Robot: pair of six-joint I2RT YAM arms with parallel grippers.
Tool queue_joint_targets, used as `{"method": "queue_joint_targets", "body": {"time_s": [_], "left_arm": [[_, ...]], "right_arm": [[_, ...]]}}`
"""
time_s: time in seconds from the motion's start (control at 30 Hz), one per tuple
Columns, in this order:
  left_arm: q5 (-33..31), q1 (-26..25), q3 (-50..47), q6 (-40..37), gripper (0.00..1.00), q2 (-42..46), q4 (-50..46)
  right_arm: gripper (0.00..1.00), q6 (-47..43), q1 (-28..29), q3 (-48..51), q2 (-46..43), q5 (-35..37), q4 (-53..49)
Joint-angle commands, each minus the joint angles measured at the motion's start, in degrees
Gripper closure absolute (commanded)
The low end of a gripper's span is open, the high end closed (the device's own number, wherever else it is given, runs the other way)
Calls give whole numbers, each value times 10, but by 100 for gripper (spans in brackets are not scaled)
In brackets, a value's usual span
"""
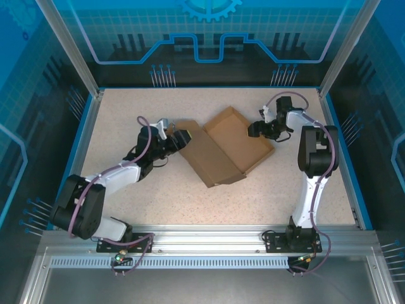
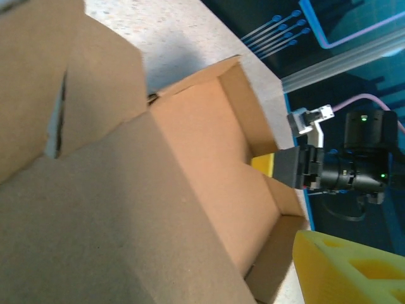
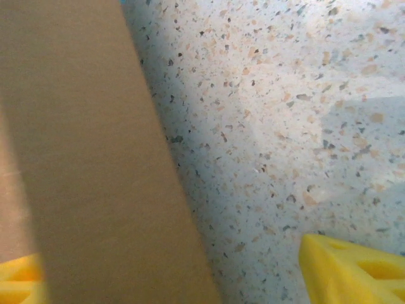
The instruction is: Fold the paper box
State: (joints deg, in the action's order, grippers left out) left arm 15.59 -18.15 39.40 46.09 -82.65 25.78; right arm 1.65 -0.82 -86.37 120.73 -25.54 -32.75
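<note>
Lying in the middle of the desk (image 1: 253, 202), the paper box (image 1: 223, 151) shows us its open tray toward the far right and its flat lid panel toward the near left. We find the left claw (image 1: 182, 138) at the lid's left corner, with cardboard lying across it. Its one visible finger (image 2: 345, 269) sits far out, so it is spread. The right claw (image 1: 255, 130) is at the tray's right wall, spread wide, with that wall between its fingers (image 3: 354, 269).
</note>
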Motion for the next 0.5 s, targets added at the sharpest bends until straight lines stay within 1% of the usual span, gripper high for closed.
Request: {"method": "queue_joint_targets", "body": {"time_s": [0.0,0.27,0.47], "left_arm": [[27,-2,51,15,27,-29,45],[44,-1,199,-39,26,-135,-21],[60,6,292,-61,26,-207,-61]], "right_arm": [[23,24,-6,13,-35,10,15],[23,64,0,65,-67,-8,63],[23,97,22,112,-92,-16,102]]}}
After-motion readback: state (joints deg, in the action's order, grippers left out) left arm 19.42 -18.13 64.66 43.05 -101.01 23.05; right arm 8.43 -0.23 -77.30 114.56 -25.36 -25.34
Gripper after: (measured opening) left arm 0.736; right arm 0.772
